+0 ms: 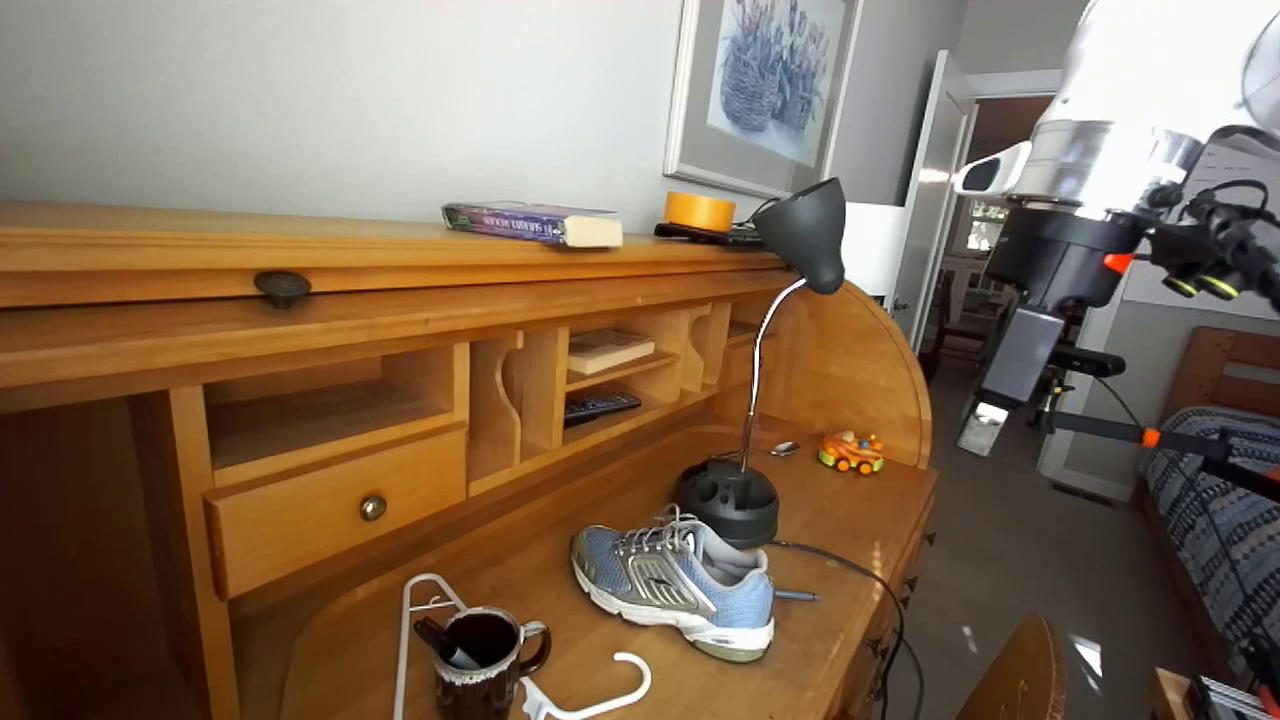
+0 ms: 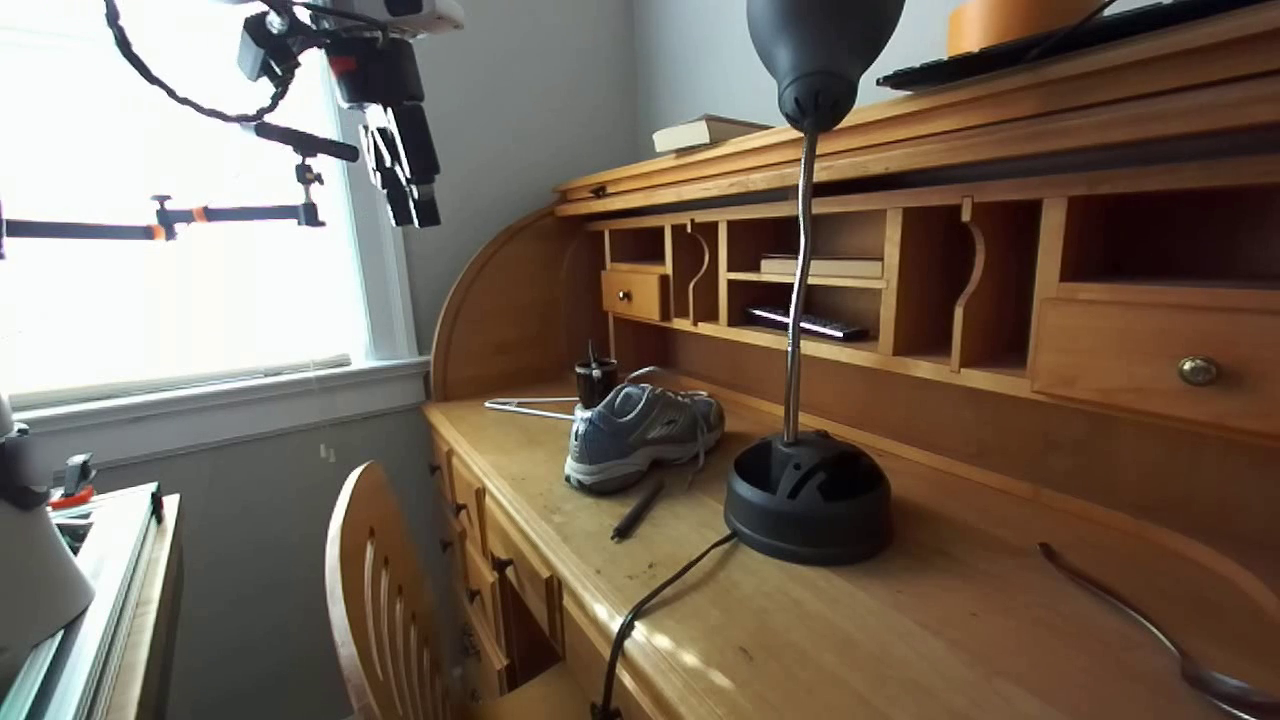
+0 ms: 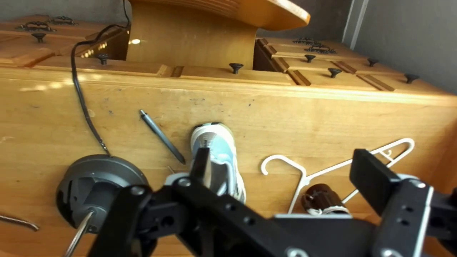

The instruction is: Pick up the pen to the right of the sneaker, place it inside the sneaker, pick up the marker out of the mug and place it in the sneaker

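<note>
The grey-blue sneaker [image 1: 690, 590] [image 2: 640, 435] [image 3: 214, 137] stands on its sole on the wooden desk. Beside its heel lies the slim pen [image 1: 797, 596] [image 2: 637, 510] [image 3: 162, 135], apart from the shoe. The dark mug [image 1: 480, 695] [image 2: 597, 385] [image 3: 321, 198] sits past the sneaker's other side, with a black marker [image 1: 445, 642] leaning out over its rim. In the wrist view the marker is hidden. High above the desk, my gripper [image 1: 985, 425] [image 2: 413, 208] [image 3: 284, 159] is open and holds nothing; its near parts cover some of sneaker and mug in the wrist view.
A white hanger [image 3: 328, 170] lies around the mug. The black desk lamp [image 2: 808, 525] rises tall near the pen, its cord [image 2: 655, 600] running over the desk's front edge. A toy car [image 1: 852, 453] and a spoon [image 2: 1130, 612] lie farther off. A chair [image 2: 385, 600] stands in front.
</note>
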Robot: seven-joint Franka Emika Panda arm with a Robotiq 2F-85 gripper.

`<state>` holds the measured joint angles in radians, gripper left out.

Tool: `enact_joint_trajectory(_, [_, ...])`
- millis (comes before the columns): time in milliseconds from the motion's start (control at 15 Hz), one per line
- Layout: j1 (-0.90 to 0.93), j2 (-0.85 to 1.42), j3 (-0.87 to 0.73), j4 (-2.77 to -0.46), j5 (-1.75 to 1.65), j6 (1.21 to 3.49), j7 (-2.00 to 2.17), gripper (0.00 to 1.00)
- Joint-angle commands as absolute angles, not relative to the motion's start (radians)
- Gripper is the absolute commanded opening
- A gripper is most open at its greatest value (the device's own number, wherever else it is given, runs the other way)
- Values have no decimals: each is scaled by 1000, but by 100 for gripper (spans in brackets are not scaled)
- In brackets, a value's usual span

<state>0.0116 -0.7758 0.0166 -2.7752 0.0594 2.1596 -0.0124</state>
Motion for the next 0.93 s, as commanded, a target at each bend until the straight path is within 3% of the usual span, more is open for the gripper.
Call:
enact_joint_trajectory(0, [-57,-658,-17,-2774,27,2266,10,100])
enact_joint_trajectory(400, [-131,-492,-89,-2773,-14,2388,-48,100])
enact_joint_trajectory(867, [-93,-353,-209,-2764,-34,2511,-420,100])
